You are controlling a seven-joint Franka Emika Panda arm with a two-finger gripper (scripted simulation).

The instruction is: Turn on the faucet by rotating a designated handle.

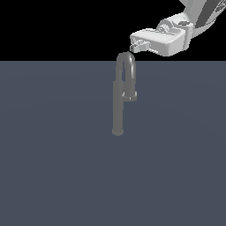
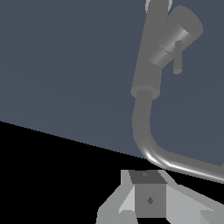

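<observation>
Exterior view: end effector (image 1: 134, 46) hovers above the faucet (image 1: 119, 99), clear of the handle (image 1: 129, 94) (jaw gap unclear); turning remains undone.

You will find nothing to read in either view: no text, label, brand, number or sign.
</observation>
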